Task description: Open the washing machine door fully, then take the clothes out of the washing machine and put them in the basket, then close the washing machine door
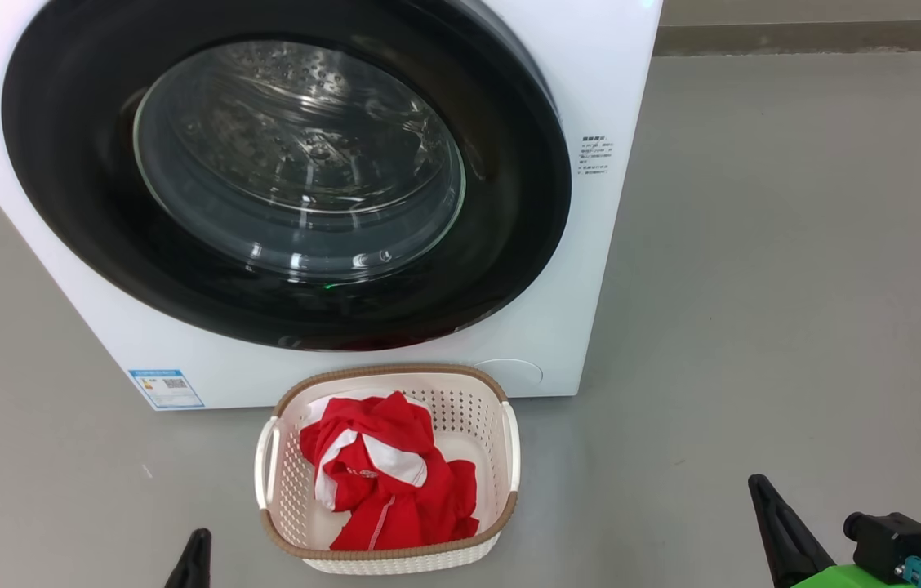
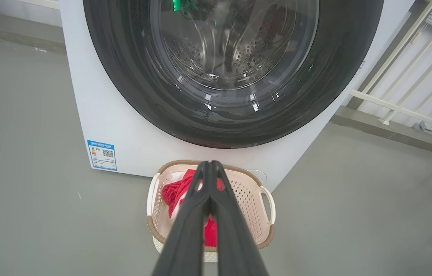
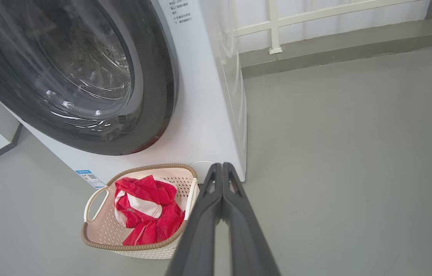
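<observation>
Right, I see the washing machine door [image 1: 281, 314] lying shut against the front of the washing machine [image 1: 591, 310], with the steel drum showing through its glass. On the floor [image 1: 754, 286], just in front of the machine's bottom edge and below the door, stands the basket [image 1: 473, 412], and the red and white clothes [image 1: 383, 478] are heaped inside it. My left pincer [image 2: 209, 168] has its fingers pressed together on nothing, off the basket's near left corner. My right pincer [image 3: 221, 168] is likewise together and empty, well to the basket's right
</observation>
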Controlling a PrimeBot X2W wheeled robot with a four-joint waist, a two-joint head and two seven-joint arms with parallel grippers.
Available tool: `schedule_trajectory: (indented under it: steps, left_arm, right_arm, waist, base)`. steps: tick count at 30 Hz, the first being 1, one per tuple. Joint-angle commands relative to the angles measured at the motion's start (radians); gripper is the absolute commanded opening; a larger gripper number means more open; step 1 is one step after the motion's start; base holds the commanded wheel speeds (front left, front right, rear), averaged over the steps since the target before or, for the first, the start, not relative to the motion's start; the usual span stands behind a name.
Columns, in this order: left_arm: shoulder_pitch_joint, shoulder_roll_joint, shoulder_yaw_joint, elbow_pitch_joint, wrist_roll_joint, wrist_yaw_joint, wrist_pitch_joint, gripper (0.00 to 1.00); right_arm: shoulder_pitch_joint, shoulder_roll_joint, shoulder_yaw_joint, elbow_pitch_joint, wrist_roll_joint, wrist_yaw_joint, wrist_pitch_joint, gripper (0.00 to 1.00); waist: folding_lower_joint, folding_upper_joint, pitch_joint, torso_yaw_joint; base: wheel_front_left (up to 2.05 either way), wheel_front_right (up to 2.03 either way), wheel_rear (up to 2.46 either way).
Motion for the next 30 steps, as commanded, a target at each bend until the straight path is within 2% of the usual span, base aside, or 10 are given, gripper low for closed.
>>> schedule_trajectory:
  steps: [1,4,30]
  left_arm:
    - [-0.014,0.010,0.011,-0.022,-0.036,0.000,0.010,0.00]
    - [-0.019,0.008,0.014,-0.021,-0.065,-0.001,0.019,0.00]
    - [-0.060,-0.008,0.038,-0.021,-0.322,-0.002,0.093,0.00]
  right_arm:
    - [-0.010,-0.011,-0.009,-0.028,0.033,0.000,0.006,0.00]
    - [-0.014,-0.009,-0.013,-0.030,0.062,0.000,0.015,0.00]
    - [-0.047,0.002,-0.046,-0.058,0.316,0.000,0.092,0.00]
  waist:
    - [0.0011,0.0000,0.000,0.000]
    - [-0.0002,0.0000,0.001,0.000]
    - [-0.0004,0.0000,-0.002,0.003]
  base:
    - [0.00,0.00,0.00]
    - [0.00,0.00,0.00]
    - [0.00,0.00,0.00]
